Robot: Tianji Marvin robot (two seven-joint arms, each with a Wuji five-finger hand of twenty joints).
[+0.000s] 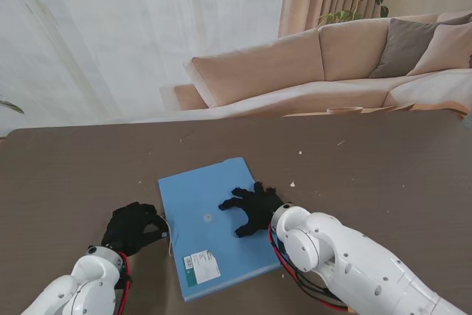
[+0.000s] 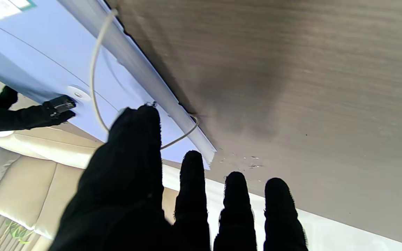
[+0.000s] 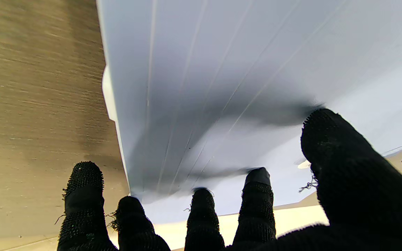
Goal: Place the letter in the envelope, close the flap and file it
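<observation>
Blue plastic envelope (image 1: 210,226) lies flat on the brown desk (image 1: 74,175), flap apparently down, and the loose white string (image 2: 94,73) at its left edge suggests the step in hand is winding it round the button (image 1: 207,217) in the envelope's middle. The right hand (image 1: 253,208) is spread flat on the envelope just right of that button, grasping nothing, so I'd keep it pressing there as an anchor. The left hand (image 1: 133,228) sits at the envelope's left edge, fingers (image 2: 192,167) extended with one at the string, but I can't tell whether it's pinched.
</observation>
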